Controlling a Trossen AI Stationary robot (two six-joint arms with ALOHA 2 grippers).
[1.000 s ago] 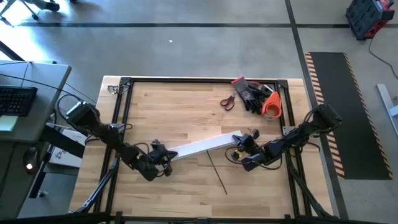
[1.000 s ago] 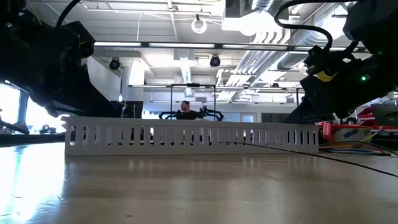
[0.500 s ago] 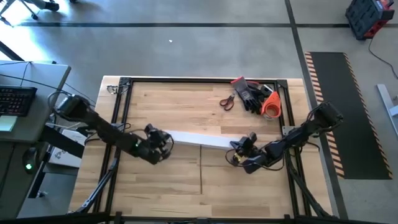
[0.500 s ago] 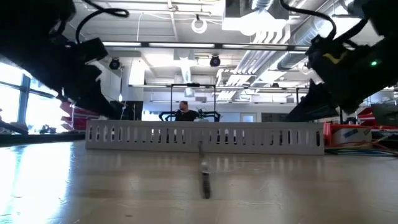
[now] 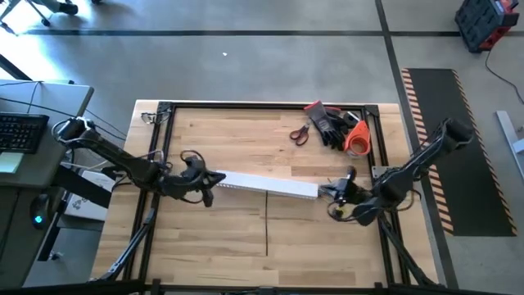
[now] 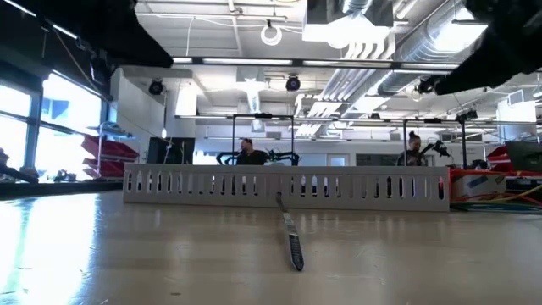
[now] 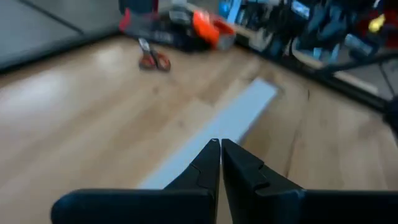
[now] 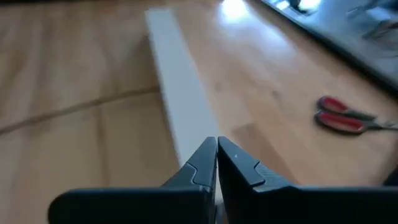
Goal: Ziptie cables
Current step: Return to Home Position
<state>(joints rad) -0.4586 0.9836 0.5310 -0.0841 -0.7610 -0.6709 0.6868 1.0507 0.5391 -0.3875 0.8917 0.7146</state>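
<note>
**A:** What's on the bench?

**B:** The wooden table takes up most of the high view, and my two arms reach in from its sides. The white cable duct lies across the middle on a slight slant with its lid on.

**A:** And the cables?

**B:** I can't see any cables in the duct from any camera. In the low view the duct shows only its slotted wall.

**A:** Where are your grippers?

**B:** My left gripper is just off the duct's left end. In its wrist view the left gripper has both fingers pressed together with nothing between them. My right gripper is just off the other end. It is clenched empty too, above the duct's lid. I can't tell whether either one touches the duct.

**A:** Anything else?

**B:** At the far right corner there are black gloves against an orange item. Red-handled scissors lie just beside them. A thin dark strand runs from the duct toward the near edge. I can't tell whether it's a wire or a tie.
</note>
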